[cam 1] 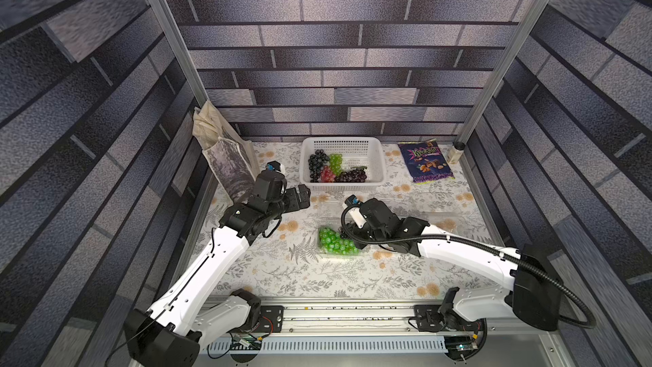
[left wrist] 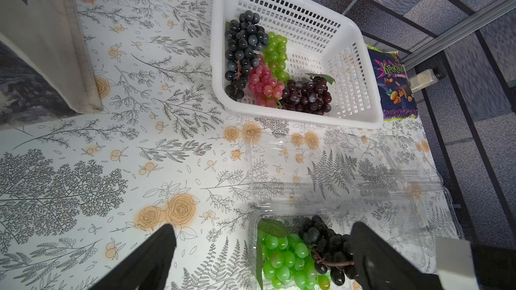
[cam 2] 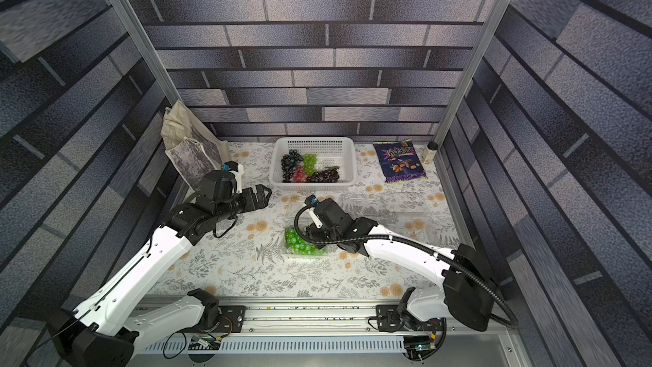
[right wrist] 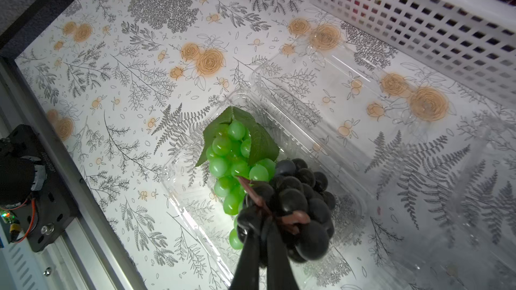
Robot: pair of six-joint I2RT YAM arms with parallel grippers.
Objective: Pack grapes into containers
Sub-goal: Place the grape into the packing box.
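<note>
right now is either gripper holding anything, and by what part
The right gripper pinches the black grape bunch by its brown stem, over the container holding green grapes. The left gripper is open, empty.

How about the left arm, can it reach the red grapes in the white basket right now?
Probably yes. The left claw is open, empty and close beside the white basket, and the red grapes lie uncovered near its closest side.

White arm links point(cam 1: 218, 259), black joints point(cam 1: 243, 218), ribbed black cable hose point(cam 1: 487, 250) along right arm, matte black fingers point(left wrist: 150, 260)
</note>
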